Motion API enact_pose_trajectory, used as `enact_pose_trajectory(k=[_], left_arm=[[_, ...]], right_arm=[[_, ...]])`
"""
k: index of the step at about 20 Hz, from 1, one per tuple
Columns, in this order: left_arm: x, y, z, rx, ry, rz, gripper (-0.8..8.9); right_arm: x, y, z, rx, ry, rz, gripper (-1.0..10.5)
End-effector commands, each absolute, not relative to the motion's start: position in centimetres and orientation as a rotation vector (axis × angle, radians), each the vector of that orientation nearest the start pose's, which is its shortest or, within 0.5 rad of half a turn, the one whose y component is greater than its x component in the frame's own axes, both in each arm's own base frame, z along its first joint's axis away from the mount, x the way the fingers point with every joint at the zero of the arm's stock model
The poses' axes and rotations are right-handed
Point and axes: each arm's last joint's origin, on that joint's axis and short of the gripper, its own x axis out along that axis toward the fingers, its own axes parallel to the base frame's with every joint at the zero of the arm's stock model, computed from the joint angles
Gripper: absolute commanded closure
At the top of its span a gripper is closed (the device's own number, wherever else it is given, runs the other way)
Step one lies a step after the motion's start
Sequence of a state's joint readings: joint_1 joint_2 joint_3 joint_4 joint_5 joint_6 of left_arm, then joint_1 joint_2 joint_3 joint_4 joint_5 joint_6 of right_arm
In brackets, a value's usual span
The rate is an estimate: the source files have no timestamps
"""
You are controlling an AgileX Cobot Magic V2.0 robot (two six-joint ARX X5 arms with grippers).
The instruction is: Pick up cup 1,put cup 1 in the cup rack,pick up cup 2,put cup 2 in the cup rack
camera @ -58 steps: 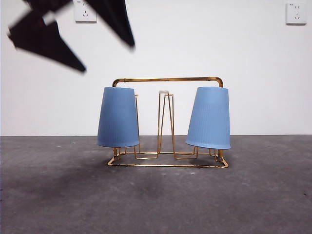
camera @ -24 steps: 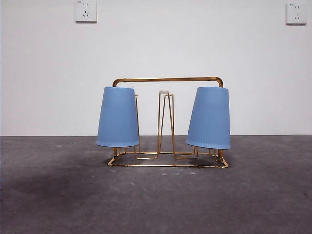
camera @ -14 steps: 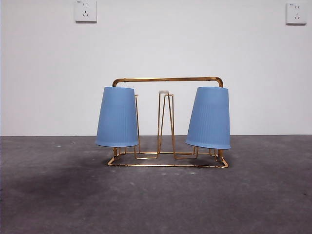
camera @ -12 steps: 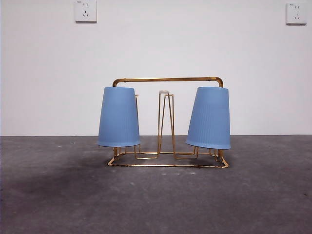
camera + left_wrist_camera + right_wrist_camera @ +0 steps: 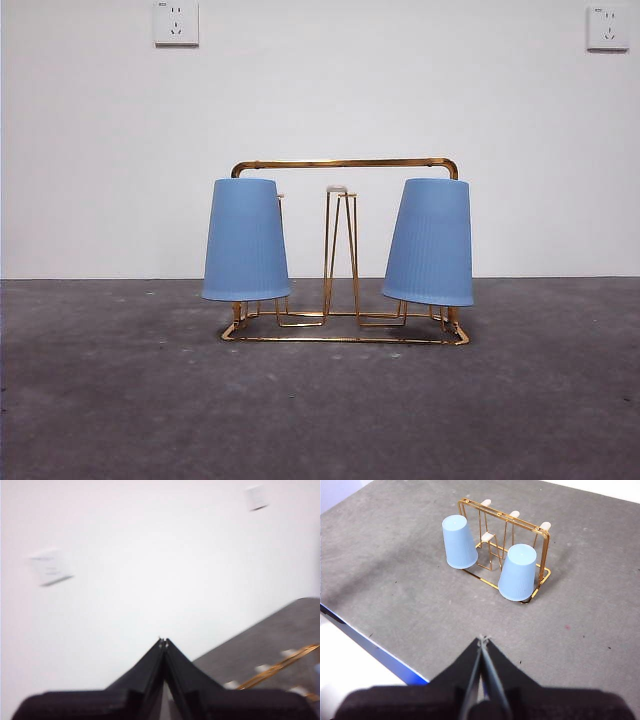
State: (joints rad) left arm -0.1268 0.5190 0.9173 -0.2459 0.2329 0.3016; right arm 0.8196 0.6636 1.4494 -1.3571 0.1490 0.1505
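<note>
The gold wire cup rack (image 5: 345,163) stands mid-table in the front view. Two ribbed blue cups hang upside down on its prongs, one at the left end (image 5: 245,240) and one at the right end (image 5: 430,242). I cannot tell which is cup 1 and which is cup 2. The right wrist view shows the rack (image 5: 549,550) and both cups (image 5: 459,542) (image 5: 518,572) from above, with my right gripper (image 5: 482,640) shut, empty and well back from them. My left gripper (image 5: 162,641) is shut and empty, facing the wall, with a corner of the rack (image 5: 280,667) at the side.
Grey tabletop (image 5: 320,410) spreads around the rack. Its near edge has a blue rim (image 5: 375,647) in the right wrist view. The white wall behind carries two sockets (image 5: 176,22) (image 5: 607,27). Neither arm shows in the front view.
The dark arm at the front view's upper left has pulled out of view. The left cup rocked slightly on its prong and is still rocking.
</note>
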Motion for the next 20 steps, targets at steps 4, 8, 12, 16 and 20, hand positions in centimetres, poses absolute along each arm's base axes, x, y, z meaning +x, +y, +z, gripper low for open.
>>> enact_pose_trajectory(k=[4, 8, 12, 16, 20], left_arm=[[7.6, -0.7, 37.6, 0.390, -0.075, -0.235, 8.17], [8.2, -0.6, 33.1, 0.366, -0.138, -0.210, 8.17], [8.9, -0.5, 26.4, 0.273, -0.147, -0.201, 8.17], [9.0, -0.4, 21.2, 0.203, -0.085, -0.162, 8.17], [9.4, -0.1, 17.9, 0.153, -0.025, -0.111, 8.17]], right_arm=[[1.9, 1.4, 42.8, -0.129, 0.583, 0.603, 9.5], [1.9, 1.4, 42.8, -0.129, 0.583, 0.603, 9.5], [1.9, 1.4, 42.8, -0.129, 0.583, 0.603, 9.5], [1.9, 1.4, 42.8, -0.129, 0.582, 0.603, 9.5], [1.9, 1.4, 42.8, -0.129, 0.583, 0.603, 9.5]])
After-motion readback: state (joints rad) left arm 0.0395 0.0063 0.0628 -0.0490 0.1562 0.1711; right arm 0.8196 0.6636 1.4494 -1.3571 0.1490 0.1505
